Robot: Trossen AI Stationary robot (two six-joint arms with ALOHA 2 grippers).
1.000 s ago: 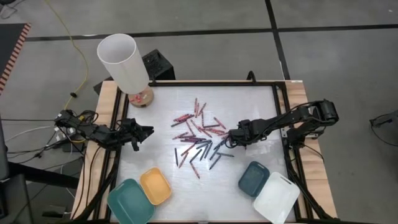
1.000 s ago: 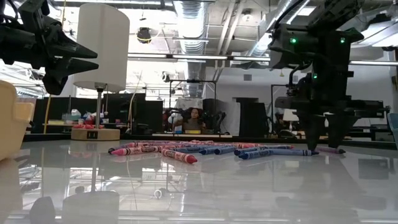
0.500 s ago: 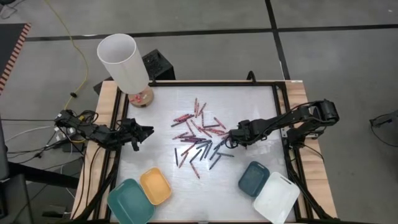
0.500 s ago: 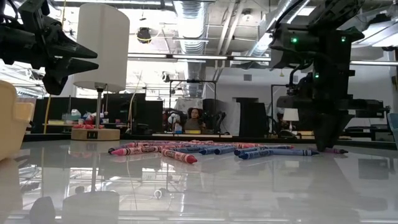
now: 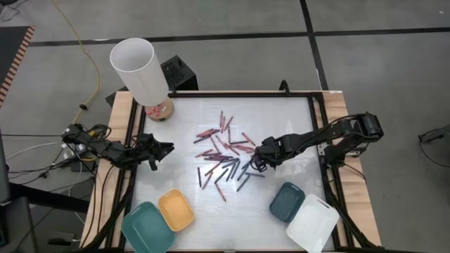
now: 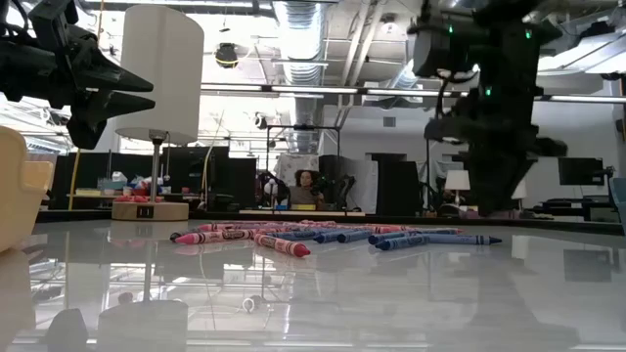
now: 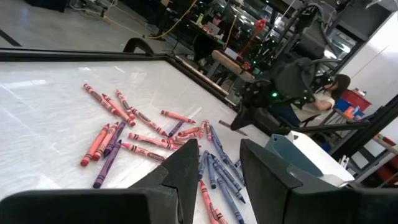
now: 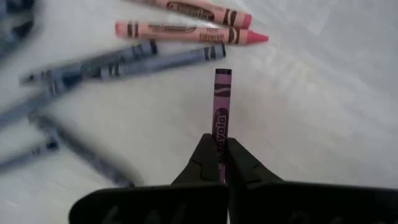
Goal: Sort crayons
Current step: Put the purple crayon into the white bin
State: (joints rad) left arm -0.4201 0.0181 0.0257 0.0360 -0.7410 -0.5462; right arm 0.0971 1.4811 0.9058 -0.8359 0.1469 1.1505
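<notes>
Right gripper (image 8: 220,152) pinched tight on a purple crayon (image 8: 221,106), the stick poking straight out past the fingertips, lifted off the table surface. In the high view this gripper (image 5: 259,163) sits right of centre, at the right edge of the crayon scatter. Low view shows it in the upper right of the frame, clear of the tabletop.

Left gripper (image 5: 167,147) hangs at the left side of the high view, well apart from the pile, fingers (image 7: 264,168) partly parted with nothing between them.

Crayons (image 5: 223,156) lie loose in the middle of the table (image 5: 183,176): reds and pinks toward the upper part of the scatter, dark blues toward the lower. Low view has them as a flat row across mid-frame.

Bottom of the high view: teal tray (image 5: 147,226) and yellow tray (image 5: 176,209) at lower left, dark-blue tray (image 5: 286,199) and white tray (image 5: 312,223) at lower right.

Farther up, a white-shaded lamp (image 5: 138,69) stands at the upper-left table corner.
</notes>
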